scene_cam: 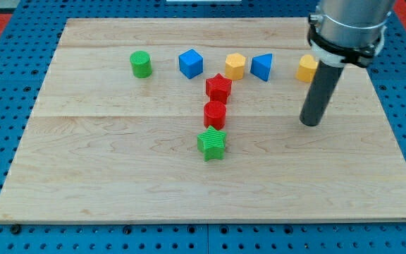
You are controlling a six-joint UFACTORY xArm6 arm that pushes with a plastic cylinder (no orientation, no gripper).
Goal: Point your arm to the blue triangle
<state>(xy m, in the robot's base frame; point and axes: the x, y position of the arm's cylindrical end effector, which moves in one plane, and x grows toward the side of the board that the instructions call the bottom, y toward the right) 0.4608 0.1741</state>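
The blue triangle (262, 67) lies near the view's top, right of centre, just right of a yellow hexagon block (235, 65). My tip (309, 123) rests on the board below and to the right of the blue triangle, apart from it. A second yellow block (306, 68) sits right of the triangle, partly hidden behind my rod.
A blue cube (190, 63) and a green cylinder (141, 64) lie toward the view's top left. A red star (218, 87), a red cylinder (215, 113) and a green star (212, 143) form a column at the centre. The wooden board (83, 162) sits on a blue perforated table.
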